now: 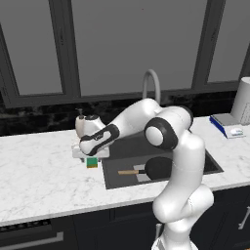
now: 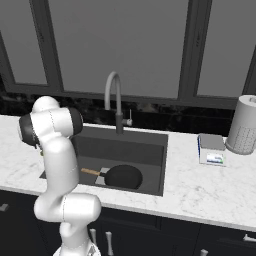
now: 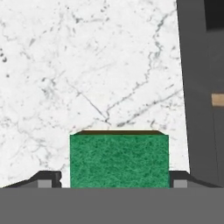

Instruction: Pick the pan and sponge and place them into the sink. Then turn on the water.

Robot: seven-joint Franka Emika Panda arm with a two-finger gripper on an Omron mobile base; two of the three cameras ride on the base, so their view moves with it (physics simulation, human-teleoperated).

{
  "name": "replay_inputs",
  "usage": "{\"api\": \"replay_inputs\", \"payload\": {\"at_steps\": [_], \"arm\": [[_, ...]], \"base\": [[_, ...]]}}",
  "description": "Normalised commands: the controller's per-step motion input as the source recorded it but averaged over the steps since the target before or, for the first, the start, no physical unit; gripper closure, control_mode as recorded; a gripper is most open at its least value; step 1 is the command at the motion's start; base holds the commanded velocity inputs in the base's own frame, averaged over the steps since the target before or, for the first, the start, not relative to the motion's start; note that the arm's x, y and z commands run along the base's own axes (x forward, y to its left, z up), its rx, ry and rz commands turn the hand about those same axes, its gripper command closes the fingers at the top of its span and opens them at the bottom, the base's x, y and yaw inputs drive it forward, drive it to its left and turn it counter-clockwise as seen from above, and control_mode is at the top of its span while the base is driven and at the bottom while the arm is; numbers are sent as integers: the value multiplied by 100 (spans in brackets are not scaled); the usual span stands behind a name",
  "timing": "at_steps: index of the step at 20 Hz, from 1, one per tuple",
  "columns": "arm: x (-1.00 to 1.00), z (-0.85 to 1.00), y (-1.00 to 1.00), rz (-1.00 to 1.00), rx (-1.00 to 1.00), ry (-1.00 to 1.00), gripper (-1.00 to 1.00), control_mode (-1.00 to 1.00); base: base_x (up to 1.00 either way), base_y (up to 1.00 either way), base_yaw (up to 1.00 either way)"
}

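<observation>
With the sponge [image 3: 119,159] between its 2 open fingers, the gripper [image 1: 92,161] hangs low over the marble counter [image 1: 44,176], just left of the sink [image 1: 122,151], where the pan [image 1: 157,167] already rests, handle pointing left.

Sponge [image 3: 119,160] rough green scourer top; counter [image 1: 44,171] glossy white marble; pan [image 2: 122,176] matt black, wooden handle.
</observation>
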Motion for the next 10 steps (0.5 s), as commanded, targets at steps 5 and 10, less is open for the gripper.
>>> {"api": "replay_inputs", "payload": {"at_steps": [5, 10], "arm": [[0, -4, -10, 0, 0, 0, 100, -100], [-1, 12, -37, -2, 1, 0, 100, -100]], "base": [[0, 0, 0], [0, 0, 0]]}}
